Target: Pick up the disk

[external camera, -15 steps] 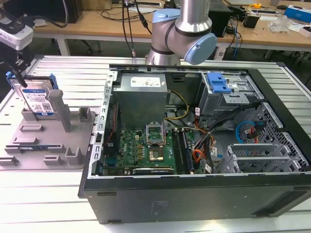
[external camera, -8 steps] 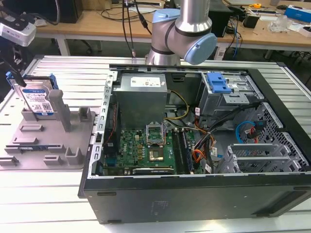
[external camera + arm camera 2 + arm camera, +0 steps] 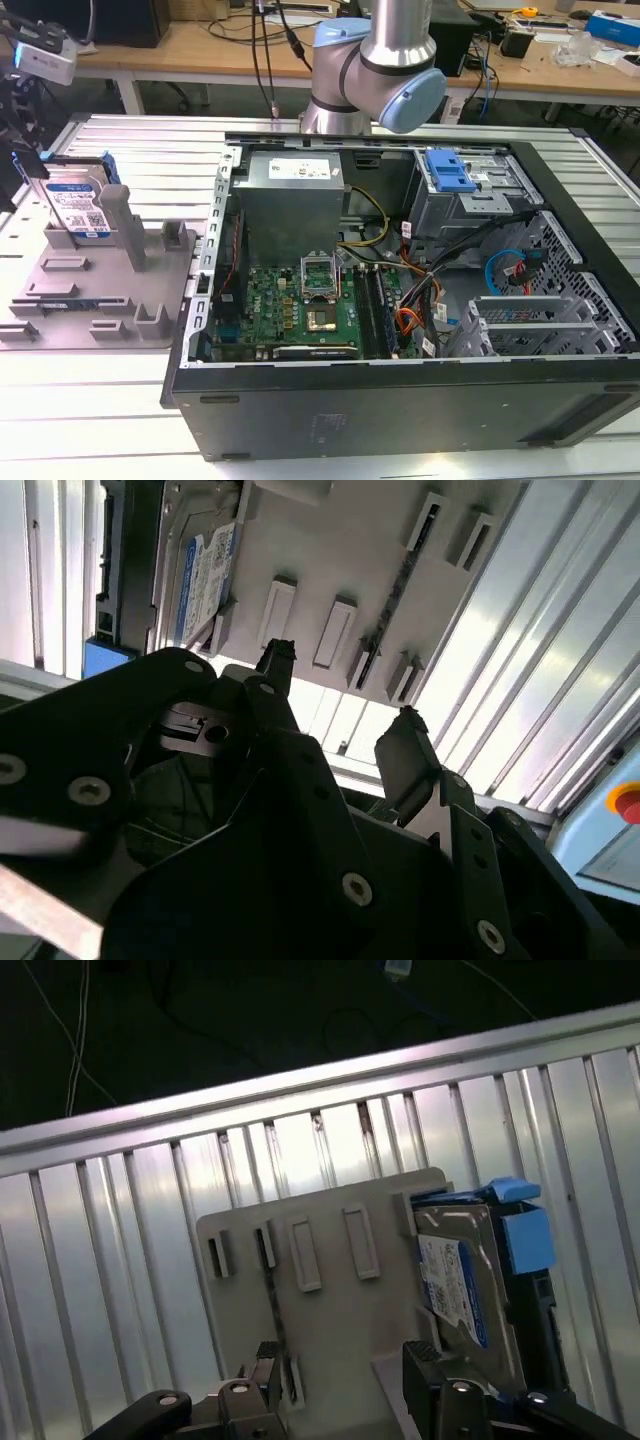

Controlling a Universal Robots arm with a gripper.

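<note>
Pickup isn't done yet: the disk (image 3: 465, 1270) is standing on edge in the grey slotted fixture (image 3: 330, 1310), with nothing gripping it. The gripper (image 3: 345, 1360) is hovering over the fixture, fingers spread wide and empty. The disk is sitting below it and off to one side, outside one finger rather than in the gap, so I'd say the grab and lift are both undone.

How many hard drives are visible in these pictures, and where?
1. The hard drive stands on edge in the grey slotted fixture at the exterior view's left, outside the open computer case. The case's drive cage may hide others.
</note>
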